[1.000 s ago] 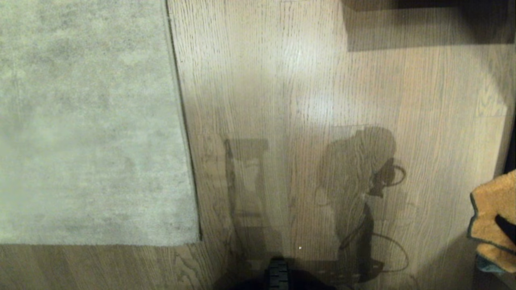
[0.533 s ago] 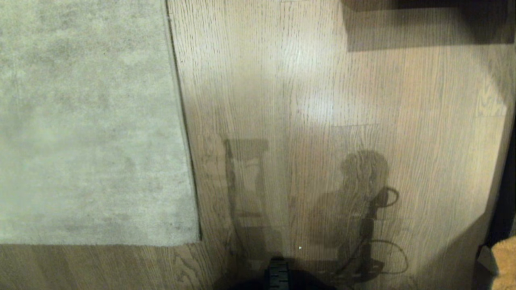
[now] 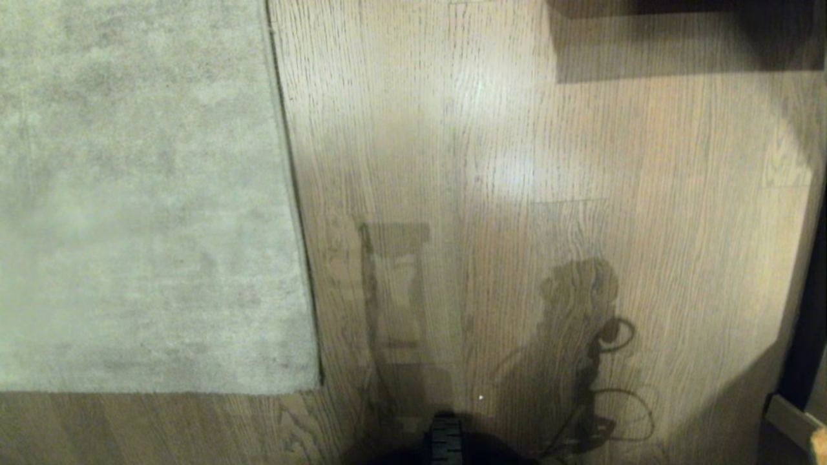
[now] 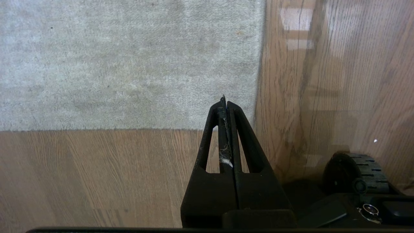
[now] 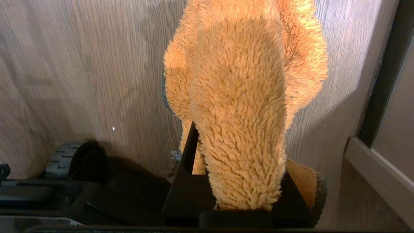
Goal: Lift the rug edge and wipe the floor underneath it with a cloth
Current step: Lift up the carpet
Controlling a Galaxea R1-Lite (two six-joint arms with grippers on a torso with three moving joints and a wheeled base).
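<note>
The grey-beige rug lies flat on the wood floor. Its rug edge runs down to a corner. In the left wrist view my left gripper is shut, with a wisp of lint between its fingers. It hangs above the rug edge, close to the corner. My right gripper is shut on the fluffy orange cloth, which drapes over and hides most of its fingers. In the head view only a sliver of the cloth shows at the lower right corner.
Dark furniture casts a shadow at the top right. A pale baseboard or frame and a dark gap line the right side. The robot's base wheel sits at the bottom centre. Arm shadows fall on the floor.
My right arm has drawn back down and to the right with the cloth, almost leaving the head view, and its shadow has slid toward the bottom. The rug and my left arm have not moved.
</note>
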